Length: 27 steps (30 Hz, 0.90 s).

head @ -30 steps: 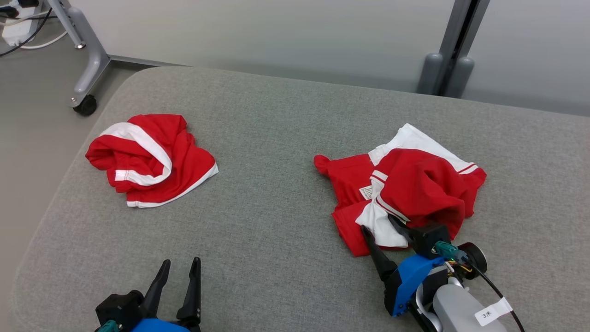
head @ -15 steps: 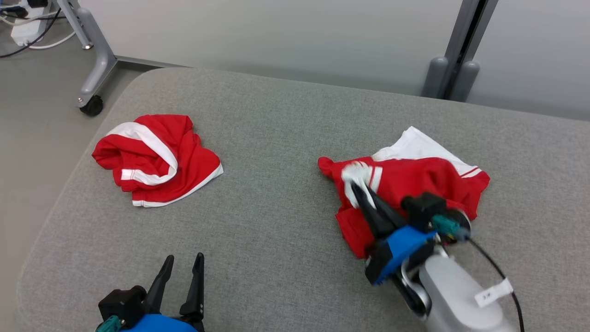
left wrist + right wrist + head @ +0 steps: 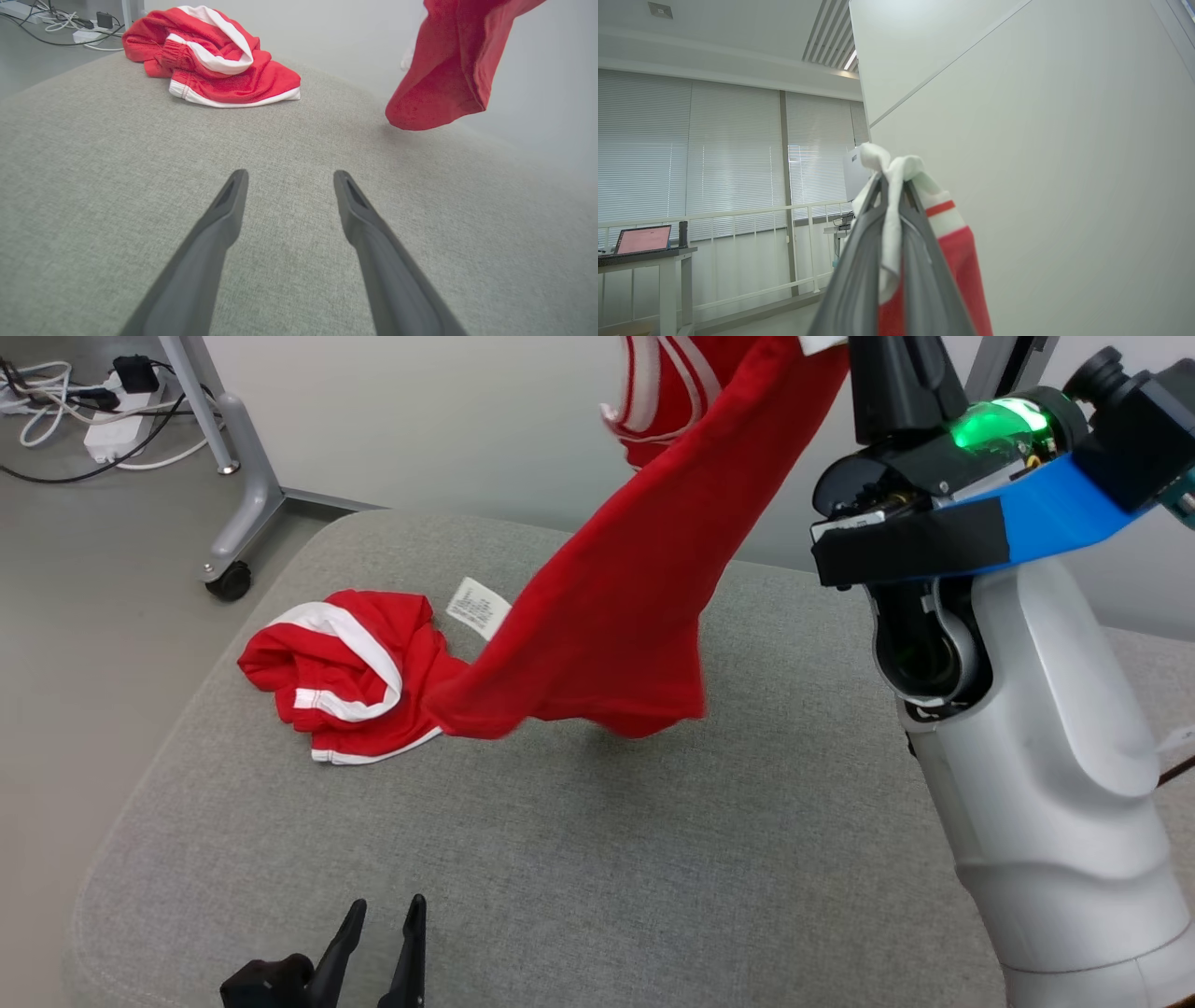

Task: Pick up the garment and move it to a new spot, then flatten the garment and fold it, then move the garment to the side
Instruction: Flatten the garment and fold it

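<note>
- Clearly, your garment (image 3: 607, 644) hangs in the air over the pad (image 3: 560, 896), high on the right. Its red body drapes down and toward the left. The left wrist view shows its low end clear of the fabric, with a shadow beneath.
- The right gripper (image 3: 892, 179) is clenched on the white trim, with a bunch of cloth squeezed between the fingers and poking past the tips. A pinch at one edge lets the rest fall free, which I judge suits carrying it to a new spot, though it hangs twisted rather than spread.
- Its label (image 3: 478, 607) dangles outward, so part of it is probably inside out.
- The left gripper (image 3: 288, 173) sits low near the pad's front edge, jaws apart, holding nothing. I judge it stands ready to take a second corner for flattening.
- The other garment (image 3: 345, 677), red with white bands, lies crumpled at the pad's far left. From the head view the hanging end seems to overlap it, but the left wrist view shows them apart.
- The pad is grey woven fabric with rounded corners, and cloth may drag on it.
- Beyond the pad you have a grey floor (image 3: 84, 616), a castor (image 3: 229, 581) on a metal leg, a power strip (image 3: 117, 434) with cables and a pale wall (image 3: 420, 420). The right wrist view looks up at blinds (image 3: 691, 154) and a laptop (image 3: 642, 239).
</note>
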### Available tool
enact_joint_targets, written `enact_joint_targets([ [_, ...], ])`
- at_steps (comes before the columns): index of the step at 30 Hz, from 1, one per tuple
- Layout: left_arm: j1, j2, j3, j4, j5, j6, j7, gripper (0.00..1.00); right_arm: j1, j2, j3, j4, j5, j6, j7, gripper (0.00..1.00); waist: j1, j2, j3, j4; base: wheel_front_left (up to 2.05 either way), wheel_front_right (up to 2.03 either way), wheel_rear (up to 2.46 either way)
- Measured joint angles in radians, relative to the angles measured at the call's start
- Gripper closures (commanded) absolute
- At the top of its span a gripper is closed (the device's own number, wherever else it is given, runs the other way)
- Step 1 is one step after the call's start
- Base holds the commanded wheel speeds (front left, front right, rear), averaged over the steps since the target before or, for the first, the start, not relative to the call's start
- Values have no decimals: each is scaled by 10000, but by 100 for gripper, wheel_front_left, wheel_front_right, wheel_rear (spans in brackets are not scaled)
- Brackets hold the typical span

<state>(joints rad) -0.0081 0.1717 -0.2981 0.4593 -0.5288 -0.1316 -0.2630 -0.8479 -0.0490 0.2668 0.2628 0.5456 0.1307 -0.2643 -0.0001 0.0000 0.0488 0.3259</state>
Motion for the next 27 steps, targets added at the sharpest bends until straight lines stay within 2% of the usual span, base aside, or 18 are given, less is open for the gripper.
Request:
enact_joint_targets([
  [3,227,-2,272,6,23,2,0,0,565,36,-533,52,-198,4,0,100,0,0,-48,-186,0,0,0],
  [7,289,-113,433,-84,96,0,0,0,2645,21,-1708,972,-1110,0,4,100,0,0,10,-563,0,0,0],
  [8,289,-127,435,-125,98,2,0,0,3178,21,-2192,1321,-1360,0,2,74,0,0,38,-655,0,0,0],
  [9,287,-121,443,-173,100,0,0,0,3724,19,-2817,1739,-1519,0,4,42,0,0,83,-753,0,0,0],
  [10,281,-119,460,-199,100,2,0,0,4262,12,-3457,2086,-1806,-2,4,0,1,0,123,-836,0,0,0],
  [13,223,-98,387,-301,111,0,0,0,5621,-4,-5515,2940,-2700,-2,23,0,1,0,236,-1048,0,0,0],
  [16,139,-36,320,-405,111,0,0,0,6343,-38,-6623,3181,-3183,-2,17,0,0,0,325,-1246,0,0,0],
  [21,79,54,297,-468,100,0,0,0,6568,-23,-6556,2930,-3400,-2,17,0,0,0,378,-1646,0,0,0],
  [27,-21,40,23,-504,35,2,0,0,6682,-10,-5379,1931,-4036,-2,17,0,0,0,334,-1954,0,0,0],
])
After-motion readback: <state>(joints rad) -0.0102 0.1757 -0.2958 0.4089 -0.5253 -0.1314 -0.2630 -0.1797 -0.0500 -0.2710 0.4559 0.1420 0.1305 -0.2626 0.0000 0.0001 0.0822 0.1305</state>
